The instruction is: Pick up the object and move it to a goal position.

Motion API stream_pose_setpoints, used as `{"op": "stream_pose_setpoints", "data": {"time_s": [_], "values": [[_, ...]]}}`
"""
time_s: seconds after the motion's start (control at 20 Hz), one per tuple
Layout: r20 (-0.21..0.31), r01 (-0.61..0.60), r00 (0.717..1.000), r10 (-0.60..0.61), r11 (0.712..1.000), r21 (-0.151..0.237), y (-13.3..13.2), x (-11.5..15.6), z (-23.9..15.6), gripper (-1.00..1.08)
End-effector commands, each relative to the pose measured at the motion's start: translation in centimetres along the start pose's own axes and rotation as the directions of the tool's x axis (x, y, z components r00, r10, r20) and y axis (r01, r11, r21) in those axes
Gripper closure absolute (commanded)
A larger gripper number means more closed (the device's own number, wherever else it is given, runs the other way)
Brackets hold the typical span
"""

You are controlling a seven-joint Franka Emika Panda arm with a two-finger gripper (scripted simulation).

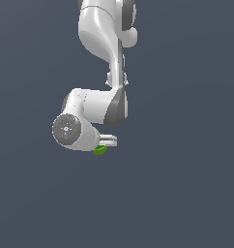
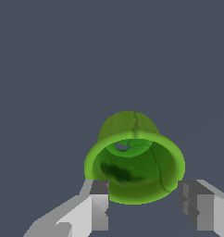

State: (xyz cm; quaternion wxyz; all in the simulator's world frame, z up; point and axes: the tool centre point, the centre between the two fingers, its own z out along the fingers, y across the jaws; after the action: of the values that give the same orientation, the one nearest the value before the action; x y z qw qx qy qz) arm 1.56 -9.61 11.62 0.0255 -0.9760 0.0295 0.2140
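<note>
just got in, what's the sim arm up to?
A white Franka Panda arm is working on a small bright green tapered cup. In the wrist view the cup sits between the two grey-tipped fingers, its darker green inside facing the camera. The fingers flank its rim with the jaws spread, and whether they touch it cannot be told. In the exterior view the gripper hides most of the cup; only a green sliver shows beneath it. No goal marker is visible against the plain dark grey background.
</note>
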Motion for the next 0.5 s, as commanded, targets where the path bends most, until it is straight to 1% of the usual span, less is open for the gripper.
{"op": "stream_pose_setpoints", "data": {"time_s": [0.0, 0.2, 0.45], "values": [[0.047, -0.005, 0.999, 0.005, 1.0, 0.01, 1.1, -0.1, 0.5, -0.2], [0.108, -0.013, 0.994, 0.01, 1.0, 0.025, 2.5, -0.4, 1.2, -0.2], [0.162, -0.02, 0.987, 0.013, 0.999, 0.039, 3.7, -0.7, 1.9, -0.2]]}}
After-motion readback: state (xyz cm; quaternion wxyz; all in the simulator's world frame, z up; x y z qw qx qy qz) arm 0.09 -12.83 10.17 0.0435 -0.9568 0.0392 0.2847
